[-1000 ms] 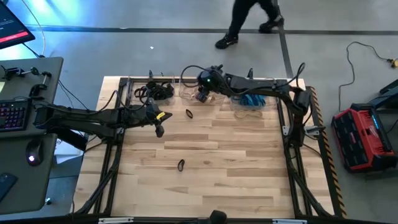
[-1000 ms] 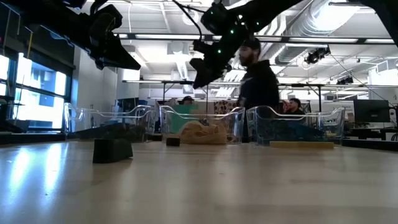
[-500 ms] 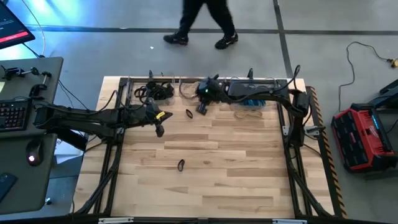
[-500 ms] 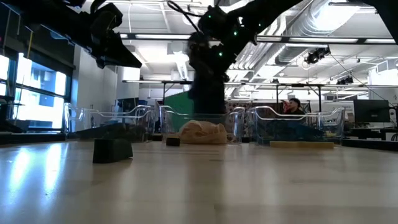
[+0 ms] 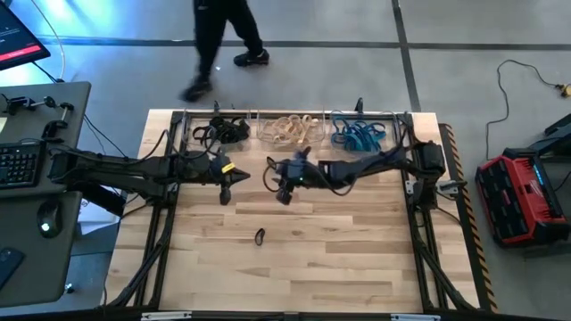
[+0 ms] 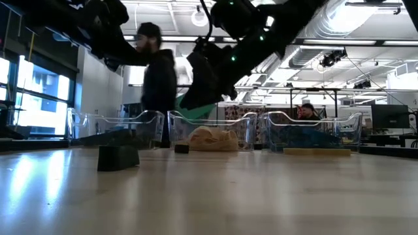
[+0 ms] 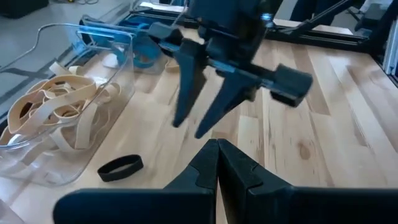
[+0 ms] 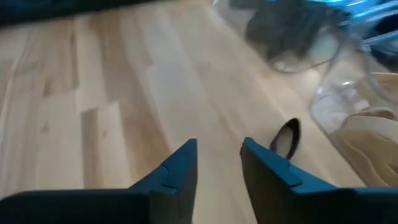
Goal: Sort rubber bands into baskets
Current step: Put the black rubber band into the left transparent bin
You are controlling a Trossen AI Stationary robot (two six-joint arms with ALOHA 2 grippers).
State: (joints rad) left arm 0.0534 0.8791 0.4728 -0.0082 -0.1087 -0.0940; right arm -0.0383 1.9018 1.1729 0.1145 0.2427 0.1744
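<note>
Three clear baskets stand along the far edge: one with black rubber bands (image 5: 223, 132), one with tan rubber bands (image 5: 290, 129), one with blue rubber bands (image 5: 359, 135). A black band (image 8: 286, 138) lies flat on the wood just in front of the tan basket (image 7: 56, 124). Another black band (image 5: 260, 236) lies nearer the table's middle. My right gripper (image 8: 217, 155) hovers open above the table, beside the first band (image 7: 120, 167) and clear of it. My left gripper (image 7: 217, 163) is shut and empty, raised at the left (image 5: 228, 185).
Bare wood spreads over the near half of the table (image 5: 294, 267). Black cables run by the far left corner (image 5: 201, 134). A person (image 5: 219, 45) walks on the floor beyond the far edge. A desk with a keyboard (image 5: 18, 165) stands left of the table.
My right gripper has left its place over the tan basket, moving toward the near edge and down, and now hangs low beside the black band. My left gripper has turned a little in place. The person behind the table has walked leftward.
</note>
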